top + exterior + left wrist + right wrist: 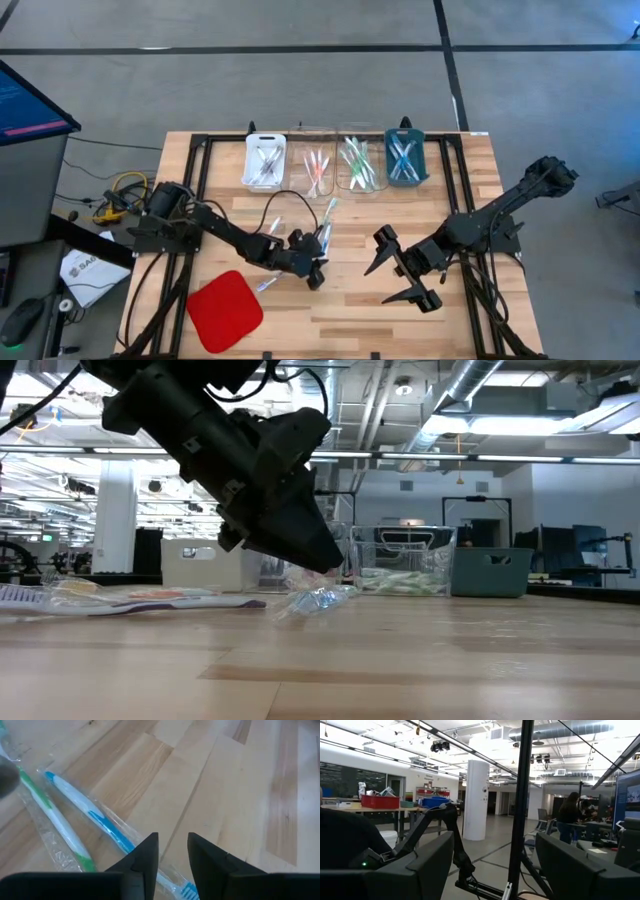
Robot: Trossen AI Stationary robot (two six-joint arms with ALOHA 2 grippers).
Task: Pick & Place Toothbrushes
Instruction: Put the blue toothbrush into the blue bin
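Several toothbrushes lie loose on the wooden table: a few near the middle (326,222), one further left (272,224), one by the red pad (266,285). My left gripper (316,272) hovers low over the table, its fingers a narrow gap apart. In the left wrist view a blue toothbrush (100,817) in a clear wrapper lies flat and runs under one finger (145,862); a green one (55,820) lies beside it. In the low view the gripper (325,560) is just above a wrapped brush (315,600). My right gripper (400,274) is wide open and empty at the table's right.
Along the far edge stand a white tray (265,160), two clear trays (313,165) (357,165) and a teal tray (405,160), each holding toothbrushes. A red square pad (225,310) lies at the near left. Bare wood lies between the two grippers. A person (570,815) shows in the room beyond.
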